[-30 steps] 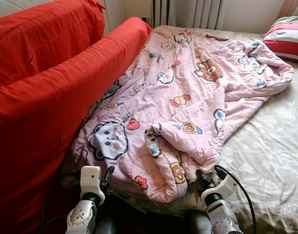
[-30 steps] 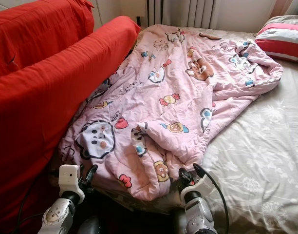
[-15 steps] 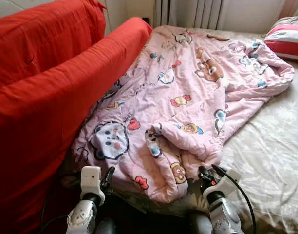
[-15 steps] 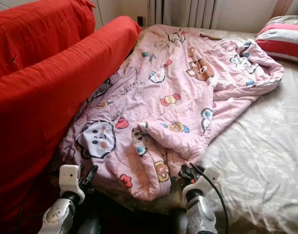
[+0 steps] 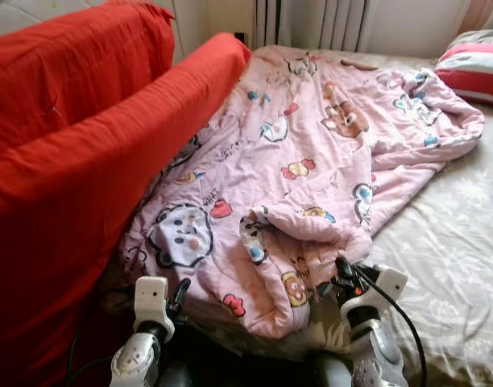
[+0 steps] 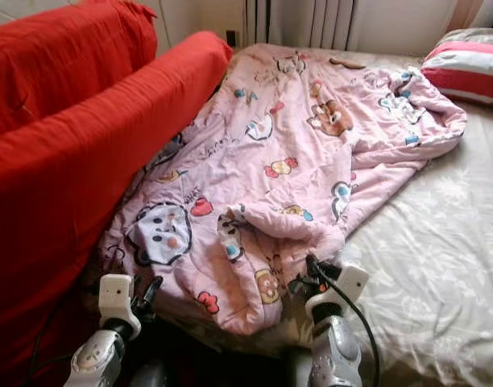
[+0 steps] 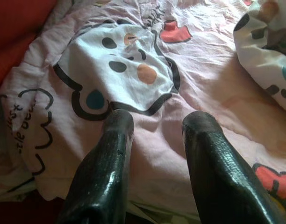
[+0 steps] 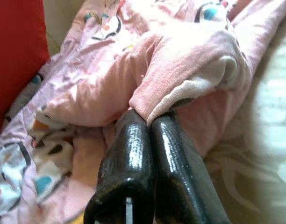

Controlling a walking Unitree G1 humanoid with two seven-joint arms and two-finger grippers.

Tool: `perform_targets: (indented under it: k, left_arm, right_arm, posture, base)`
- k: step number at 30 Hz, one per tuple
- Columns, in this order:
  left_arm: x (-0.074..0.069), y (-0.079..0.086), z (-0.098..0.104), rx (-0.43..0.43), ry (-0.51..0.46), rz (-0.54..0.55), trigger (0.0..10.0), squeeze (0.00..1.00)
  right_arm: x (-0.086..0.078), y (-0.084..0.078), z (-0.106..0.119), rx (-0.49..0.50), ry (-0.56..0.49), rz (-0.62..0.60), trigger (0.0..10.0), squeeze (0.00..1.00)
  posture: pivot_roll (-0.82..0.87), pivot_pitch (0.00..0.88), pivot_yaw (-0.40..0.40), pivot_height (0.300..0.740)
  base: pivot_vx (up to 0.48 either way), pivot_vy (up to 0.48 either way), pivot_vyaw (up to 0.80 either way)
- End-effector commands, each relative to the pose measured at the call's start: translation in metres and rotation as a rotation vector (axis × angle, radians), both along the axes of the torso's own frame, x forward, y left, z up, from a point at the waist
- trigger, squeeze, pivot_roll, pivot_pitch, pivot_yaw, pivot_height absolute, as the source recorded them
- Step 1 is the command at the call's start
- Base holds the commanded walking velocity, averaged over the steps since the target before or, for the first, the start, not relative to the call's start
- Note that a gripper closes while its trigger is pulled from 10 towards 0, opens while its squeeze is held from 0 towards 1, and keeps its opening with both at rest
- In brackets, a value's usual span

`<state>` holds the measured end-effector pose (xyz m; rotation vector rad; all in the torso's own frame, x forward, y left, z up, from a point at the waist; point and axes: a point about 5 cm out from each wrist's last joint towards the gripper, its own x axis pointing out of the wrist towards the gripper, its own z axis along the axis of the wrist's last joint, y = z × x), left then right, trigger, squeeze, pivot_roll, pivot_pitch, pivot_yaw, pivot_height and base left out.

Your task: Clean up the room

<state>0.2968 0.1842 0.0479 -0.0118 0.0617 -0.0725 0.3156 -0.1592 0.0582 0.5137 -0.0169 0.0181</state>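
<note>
A rumpled pink cartoon-printed quilt [image 5: 311, 161] lies spread across the bed [image 5: 456, 242], its near folded edge pinched between the right end effector [image 8: 150, 122] fingers.

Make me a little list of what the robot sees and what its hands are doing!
place: a bed with a flowery beige sheet
blanket: pink cartoon blanket, rumpled across the bed
left hand: open, hovering over the blanket's near edge
right hand: shut on a fold of the blanket
sofa: red sofa along the blanket's left side
pillow: striped pillow at the far right corner
</note>
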Motion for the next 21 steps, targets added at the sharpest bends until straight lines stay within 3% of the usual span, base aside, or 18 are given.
perform_targets:
  k: [1, 21]
  left_arm:
    - [-0.0019, 0.002, -0.0034, 0.023, 0.013, -0.006, 10.0, 0.0]
    - [-0.0027, 0.0026, -0.0063, 0.016, 0.032, -0.013, 10.0, 0.0]
  right_arm:
    - [-0.002, 0.0005, 0.0018, -0.006, -0.017, -0.01, 10.0, 0.0]
    - [-0.0066, -0.0005, 0.0059, -0.024, -0.012, -0.028, 10.0, 0.0]
  posture:
    - [-0.04, 0.163, 0.046, 0.64]
    - [-0.04, 0.167, 0.046, 0.704]
  base:
    - [0.0, 0.0, 0.0]
    - [0.0, 0.0, 0.0]
